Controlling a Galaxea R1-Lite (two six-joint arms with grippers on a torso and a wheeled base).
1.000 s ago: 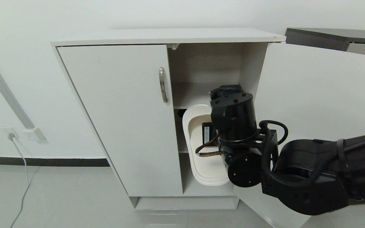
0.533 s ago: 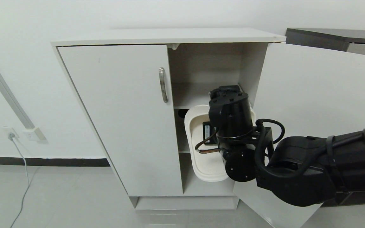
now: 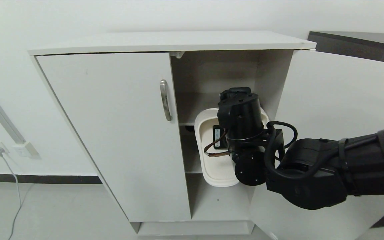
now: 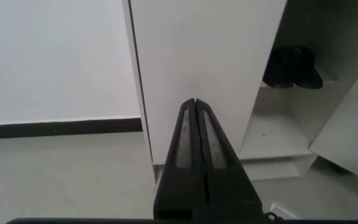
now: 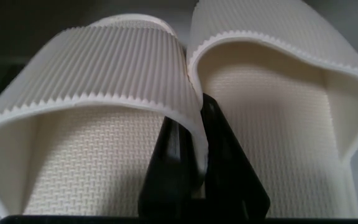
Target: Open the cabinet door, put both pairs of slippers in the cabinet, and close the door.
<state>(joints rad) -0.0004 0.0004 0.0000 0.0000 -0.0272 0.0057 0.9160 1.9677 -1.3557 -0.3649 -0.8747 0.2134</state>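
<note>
Two white slippers (image 5: 104,93) gripped by R fingers (image 5: 229,177); L fingers (image 4: 183,143) clenched; 1 black pair (image 4: 293,65) shelved.

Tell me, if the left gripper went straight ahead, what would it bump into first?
Probably the cabinet's closed door, which lies straight ahead of the left gripper. How far off it is, I can't tell.
</note>
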